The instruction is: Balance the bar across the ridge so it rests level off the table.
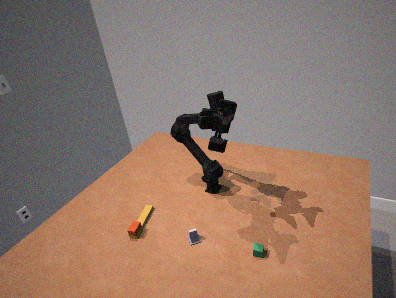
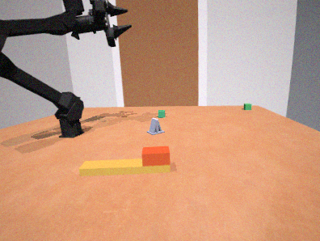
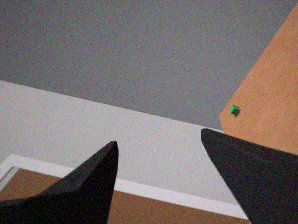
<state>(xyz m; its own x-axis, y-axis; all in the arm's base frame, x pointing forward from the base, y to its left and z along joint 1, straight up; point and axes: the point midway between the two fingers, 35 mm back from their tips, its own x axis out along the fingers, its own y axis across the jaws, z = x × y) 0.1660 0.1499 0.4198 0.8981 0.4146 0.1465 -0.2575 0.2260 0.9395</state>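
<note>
A yellow bar lies flat on the table, with a red block on one end. The small grey-blue ridge stands apart from the bar, with nothing on it. My gripper is open and empty, raised high above the table. In the wrist view its two dark fingers stand well apart, with wall, door trim and the table edge behind them. The bar and the ridge are outside the wrist view.
One green cube sits on the table beyond the ridge in the exterior view. Another green cube sits near the far table edge. A green cube shows near a table corner in the wrist view.
</note>
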